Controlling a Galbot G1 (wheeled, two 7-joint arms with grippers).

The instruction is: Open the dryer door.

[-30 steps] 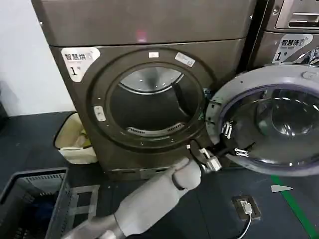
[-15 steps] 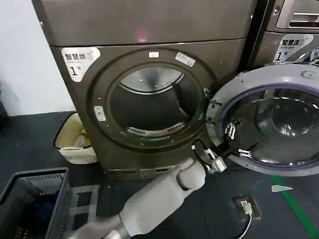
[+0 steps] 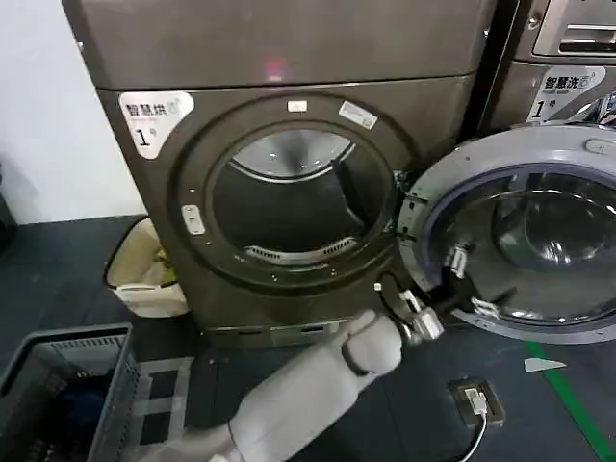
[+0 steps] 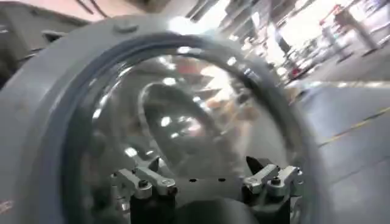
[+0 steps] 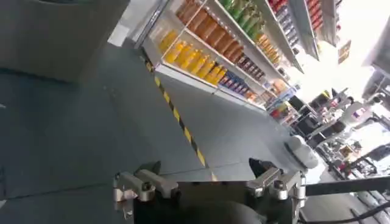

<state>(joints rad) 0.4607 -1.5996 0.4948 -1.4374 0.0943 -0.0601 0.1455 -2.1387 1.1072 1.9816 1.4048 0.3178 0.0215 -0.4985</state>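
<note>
The door (image 3: 520, 241), at the frame's right, already hangs wide open off the dryer (image 3: 289, 192); the left gripper (image 3: 467, 284), fingers apart, sits against its inner rim.

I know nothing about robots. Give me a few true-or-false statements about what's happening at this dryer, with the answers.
1. The dryer door is shut. False: it stands swung open to the right of the drum opening.
2. The left gripper is at the door's glass with its fingers spread. True.
3. The dryer carries a white label with a 1. True.
4. A basket sits inside the drum. False: it stands on the floor, left of the dryer.
5. The right gripper grips the door. False: it faces the floor, open.
</note>
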